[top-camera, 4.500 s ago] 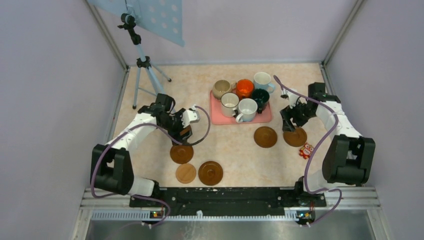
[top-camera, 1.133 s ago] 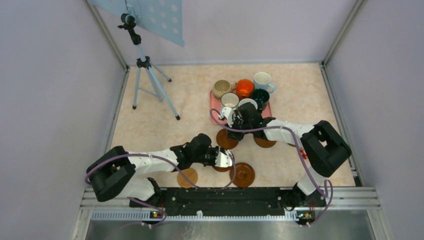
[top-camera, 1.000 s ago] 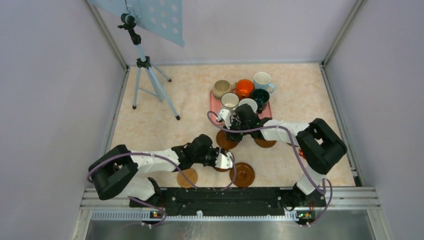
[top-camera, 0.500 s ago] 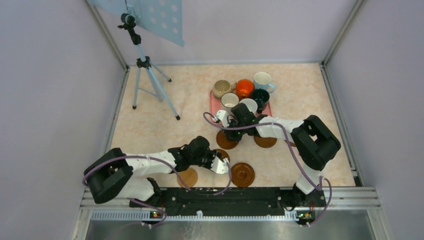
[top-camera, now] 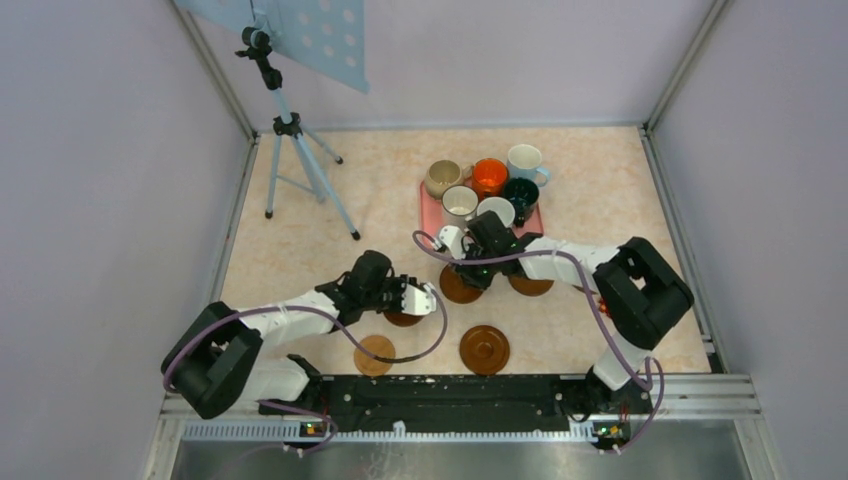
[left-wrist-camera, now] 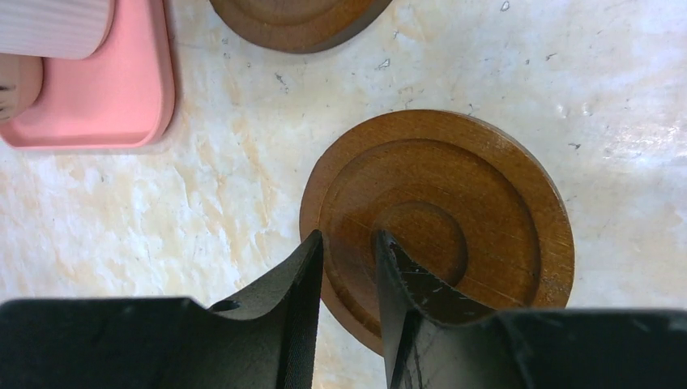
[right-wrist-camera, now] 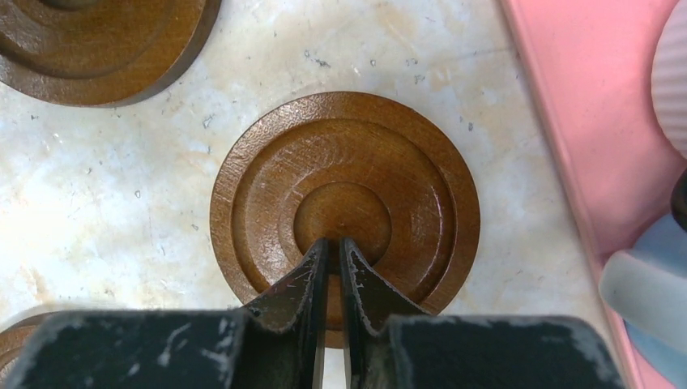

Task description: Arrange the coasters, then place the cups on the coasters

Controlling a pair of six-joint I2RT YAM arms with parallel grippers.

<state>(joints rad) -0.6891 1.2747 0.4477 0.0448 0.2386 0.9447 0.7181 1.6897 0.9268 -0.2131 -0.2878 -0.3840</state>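
Note:
Five coasters show on the table. My left gripper (top-camera: 408, 306) (left-wrist-camera: 348, 237) is partly open, tips down on a dark brown coaster (top-camera: 400, 320) (left-wrist-camera: 486, 211), one fingertip near its left rim, the other at its centre. My right gripper (top-camera: 465, 270) (right-wrist-camera: 333, 241) is shut, tips on the centre of a second dark coaster (top-camera: 458, 291) (right-wrist-camera: 267, 186). More dark coasters lie at the right (top-camera: 530, 286) and near front (top-camera: 485, 348); a tan coaster (top-camera: 373, 354) lies front left. Several cups stand on or beside the pink tray (top-camera: 427, 205): beige (top-camera: 443, 177), orange (top-camera: 489, 176), pale blue (top-camera: 524, 160), dark green (top-camera: 520, 190), whitish (top-camera: 459, 201).
A tripod (top-camera: 290, 150) stands at the back left. A small red figurine (top-camera: 602, 298) peeks out by the right arm's elbow. The tray's edge (left-wrist-camera: 97, 97) (right-wrist-camera: 599, 121) lies close to both grippers. Purple walls close in the table on three sides.
My left gripper has slid left and slightly away from the base, and the dark coaster under it came along. The right gripper has moved left and down to its coaster.

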